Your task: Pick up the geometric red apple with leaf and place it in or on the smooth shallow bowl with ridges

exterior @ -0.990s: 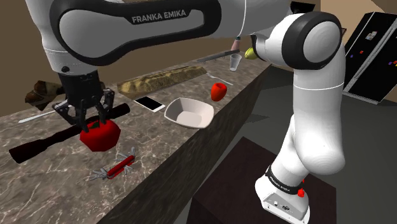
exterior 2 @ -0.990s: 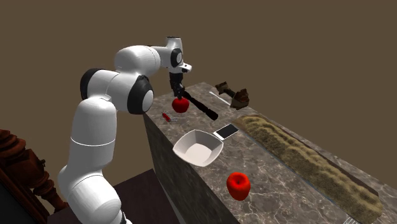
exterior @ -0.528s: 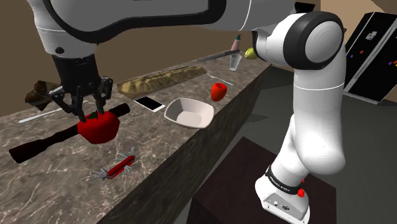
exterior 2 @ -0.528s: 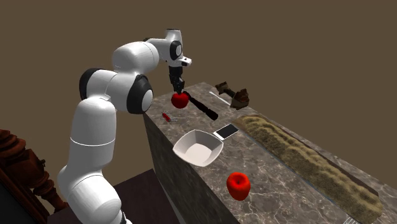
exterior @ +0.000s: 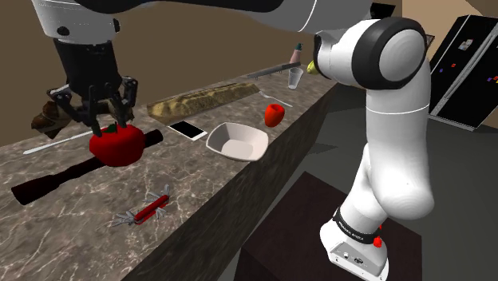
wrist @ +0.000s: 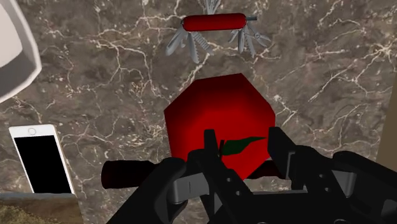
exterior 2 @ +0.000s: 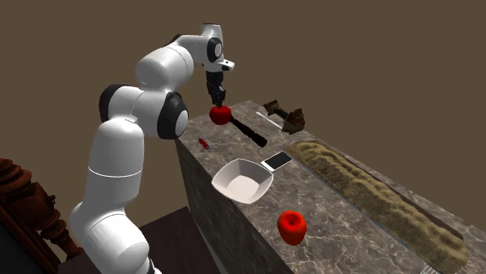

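Observation:
My gripper (exterior: 108,128) is shut on a faceted red apple (exterior: 117,145) with a green leaf and holds it in the air above the marble counter (exterior: 207,180). In the wrist view the black fingers (wrist: 285,147) clasp the apple (wrist: 219,111) at its stem and leaf. The second exterior view has the gripper (exterior 2: 219,102) and the apple (exterior 2: 221,115) hanging over the counter's far end. Toward the shoulder view's right, a white shallow bowl (exterior: 226,132) rests on the counter, empty. This bowl (exterior 2: 227,173) sits near the counter's front edge, well apart from the apple.
Below the apple lie a red pocket knife (exterior: 148,208) and a long dark rod (exterior: 48,180). A phone (exterior: 187,129) lies beside the bowl. A second red fruit (exterior: 274,114), a long brown loaf (exterior: 199,97) and a glass (exterior: 295,77) sit farther along.
The gripper has risen with the apple, lifting it off the counter and shifting it slightly toward the shoulder view's left. The grip has not changed.

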Controlling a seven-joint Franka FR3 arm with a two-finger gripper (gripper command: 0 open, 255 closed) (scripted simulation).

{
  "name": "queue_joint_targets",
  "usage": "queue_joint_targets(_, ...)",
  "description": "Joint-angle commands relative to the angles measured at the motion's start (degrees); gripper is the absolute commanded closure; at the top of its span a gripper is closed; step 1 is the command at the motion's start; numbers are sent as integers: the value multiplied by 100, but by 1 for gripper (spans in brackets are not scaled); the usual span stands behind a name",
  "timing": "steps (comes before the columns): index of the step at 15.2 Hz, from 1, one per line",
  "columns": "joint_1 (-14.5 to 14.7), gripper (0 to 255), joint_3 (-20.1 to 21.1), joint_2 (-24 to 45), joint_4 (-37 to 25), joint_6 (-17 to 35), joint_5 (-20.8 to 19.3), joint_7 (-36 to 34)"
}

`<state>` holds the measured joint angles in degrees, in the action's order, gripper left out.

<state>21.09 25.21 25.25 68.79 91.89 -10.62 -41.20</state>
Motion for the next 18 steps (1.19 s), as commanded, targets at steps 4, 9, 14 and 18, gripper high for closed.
queue_joint_targets(4, -276, 255, 12, -490, 480, 25, 191, 192)
queue_joint_targets(9, -900, 255, -92, -1620, 1820, 340, 675, 804)
queue_joint_targets(14, -1323, 255, -365, -2577, 2800, 449, 1068, 1509)
queue_joint_targets(18, -1306, 0, -358, -2643, 3315, 1020, 1246, 1444)
